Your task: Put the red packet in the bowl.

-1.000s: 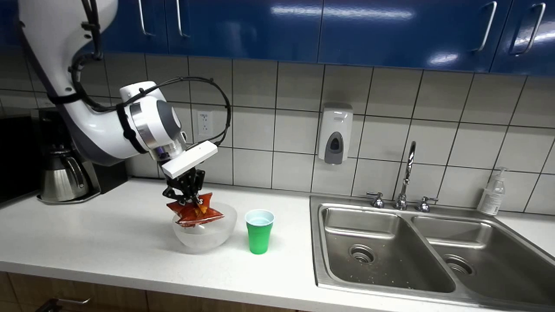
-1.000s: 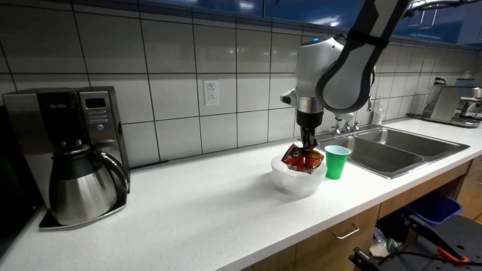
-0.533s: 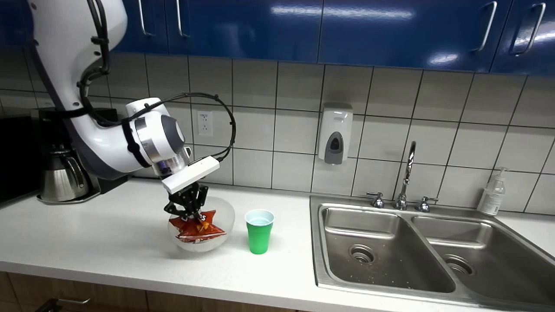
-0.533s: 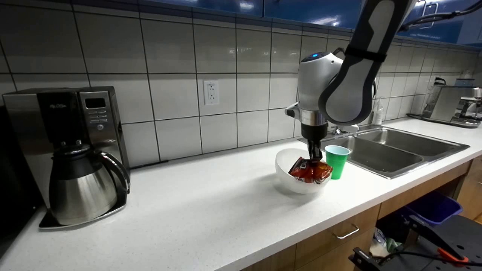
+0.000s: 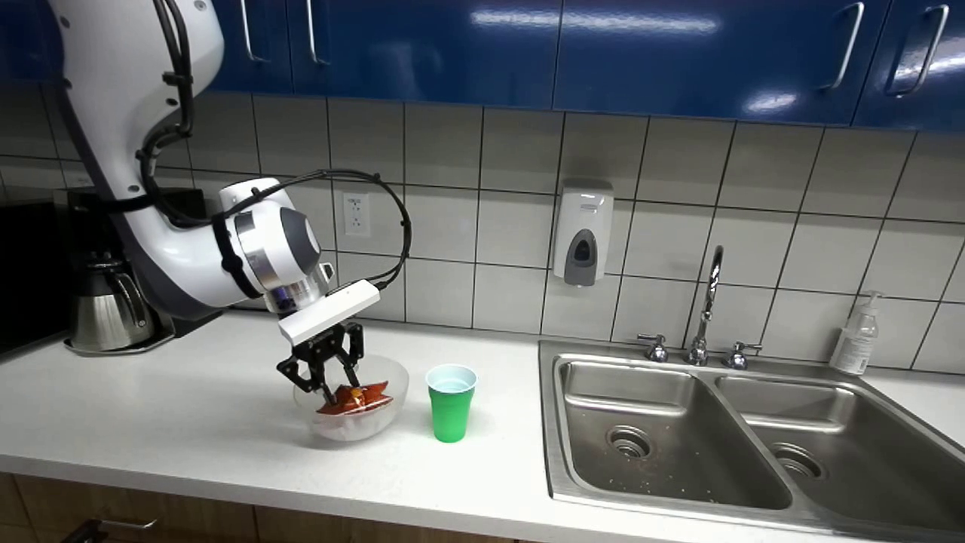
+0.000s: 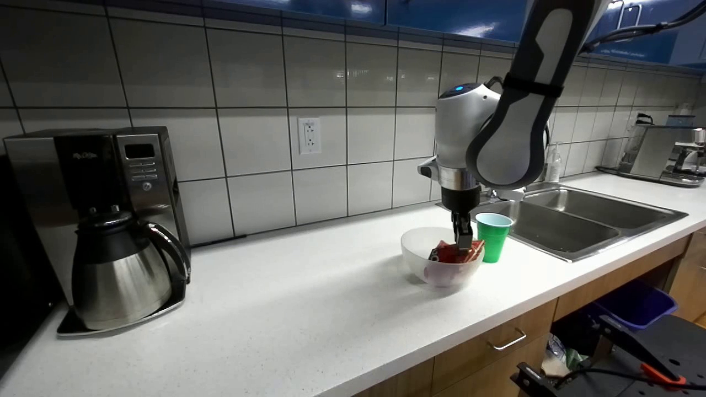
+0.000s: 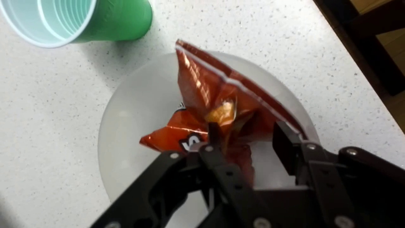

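Two fingers (image 7: 284, 148) stand apart by one red packet (image 7: 202, 91) inside one bowl (image 7: 129, 110); one green cup (image 5: 450, 413) stands nearby on the worktop (image 5: 188, 400).

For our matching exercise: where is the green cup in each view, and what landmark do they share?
In an exterior view: green cup, low, just left of centre.
In an exterior view: green cup, right of centre.
Wrist view: green cup, top left, cut off.
Shared landmark: the bowl.
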Tool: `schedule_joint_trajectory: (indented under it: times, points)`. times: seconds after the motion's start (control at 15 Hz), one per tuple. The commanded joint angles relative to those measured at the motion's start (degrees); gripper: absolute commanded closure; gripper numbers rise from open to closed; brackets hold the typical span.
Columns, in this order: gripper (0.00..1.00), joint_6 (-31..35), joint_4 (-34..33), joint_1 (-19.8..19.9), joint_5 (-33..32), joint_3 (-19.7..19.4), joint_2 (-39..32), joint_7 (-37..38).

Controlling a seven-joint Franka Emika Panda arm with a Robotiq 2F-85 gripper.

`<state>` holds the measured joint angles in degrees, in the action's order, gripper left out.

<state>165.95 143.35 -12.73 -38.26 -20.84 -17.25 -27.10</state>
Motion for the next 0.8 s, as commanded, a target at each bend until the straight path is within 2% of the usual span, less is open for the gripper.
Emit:
schedule_joint_trajectory:
  times: [0.0,0.2,0.73]
  points:
    - [0.21,-0.5,-0.7,-1.2,-0.8,-0.8,-0.2,2.2]
    - [0.00,-0.5,-0.2,-1.3,-0.4,-0.5,0.8,2.5]
    - [0.00,-1.2,3.1,-2.3,-1.0,-0.8,8.7,3.7]
